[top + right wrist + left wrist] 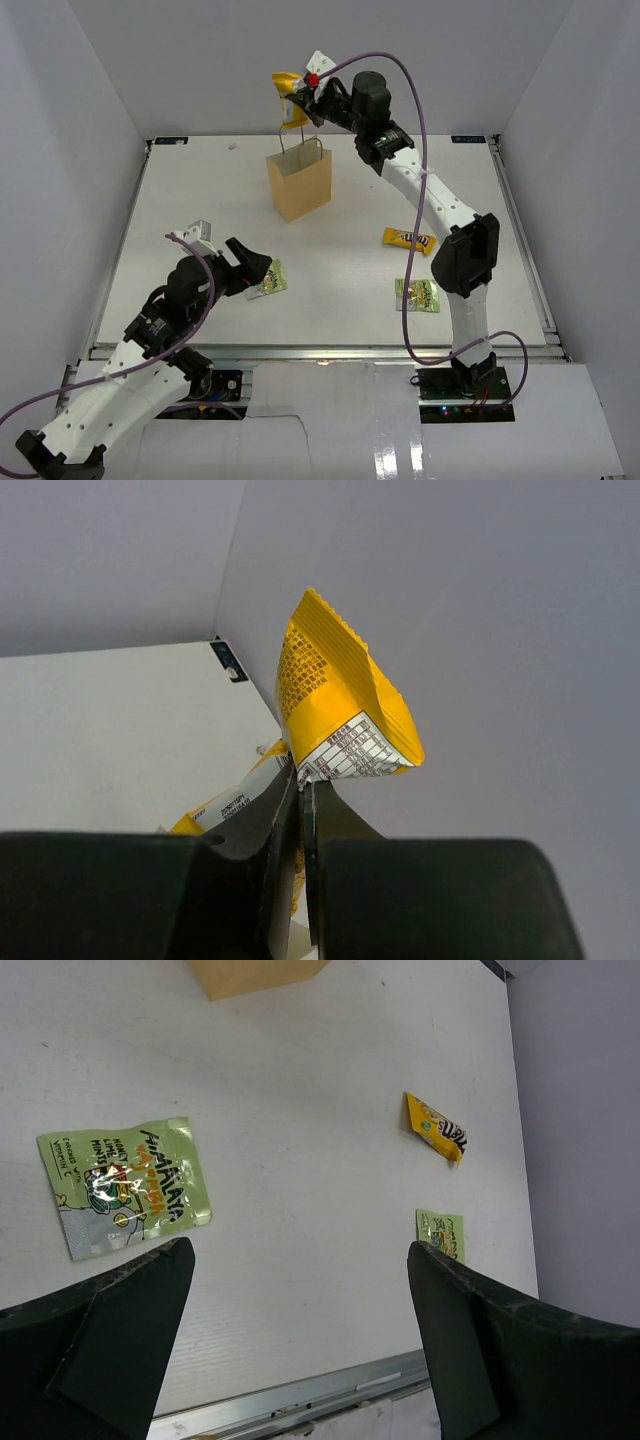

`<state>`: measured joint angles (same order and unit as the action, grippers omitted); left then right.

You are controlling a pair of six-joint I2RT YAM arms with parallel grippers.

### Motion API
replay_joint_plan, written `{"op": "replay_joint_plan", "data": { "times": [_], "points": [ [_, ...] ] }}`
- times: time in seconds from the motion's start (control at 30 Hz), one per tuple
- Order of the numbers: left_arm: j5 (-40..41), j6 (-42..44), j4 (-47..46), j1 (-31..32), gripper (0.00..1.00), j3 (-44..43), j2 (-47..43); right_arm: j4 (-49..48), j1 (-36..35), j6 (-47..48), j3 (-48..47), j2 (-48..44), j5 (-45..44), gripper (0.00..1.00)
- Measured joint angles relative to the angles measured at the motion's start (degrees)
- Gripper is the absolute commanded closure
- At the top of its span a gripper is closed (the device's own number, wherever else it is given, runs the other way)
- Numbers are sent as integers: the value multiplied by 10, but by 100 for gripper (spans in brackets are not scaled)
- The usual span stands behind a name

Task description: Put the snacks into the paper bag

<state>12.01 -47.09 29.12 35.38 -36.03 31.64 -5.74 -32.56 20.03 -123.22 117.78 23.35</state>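
The right gripper point(303, 98), clamped on a yellow packet point(288, 97) high over the bag point(298, 185), could miss the narrow mouth if it releases from here, while the left gripper point(250, 270) hangs open.

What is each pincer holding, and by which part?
Right pincer: shut on a yellow snack packet, pinched across its middle. Left pincer: open, holding nothing.

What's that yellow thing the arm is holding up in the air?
A small yellow packet of crinkled, shiny foil with a ridged crimped end, dark print and a white label panel. The shut right tool pinches its middle, holding it raised in the air above the paper bag, touching nothing else.
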Motion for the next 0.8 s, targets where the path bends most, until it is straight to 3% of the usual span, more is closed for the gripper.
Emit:
{"op": "replay_joint_plan", "data": {
  "times": [0.17, 0.5, 0.8],
  "points": [
    [0, -10, 9, 0, 2, 4, -19, -8, -6, 0, 25, 28, -43, 92],
    [0, -19, 13, 0, 2, 14, -18, -35, -2, 0, 147, 0, -52, 90],
    [0, -19, 13, 0, 2, 14, -8, -44, -2, -1, 163, -11, -53, 78]
  ]
}}
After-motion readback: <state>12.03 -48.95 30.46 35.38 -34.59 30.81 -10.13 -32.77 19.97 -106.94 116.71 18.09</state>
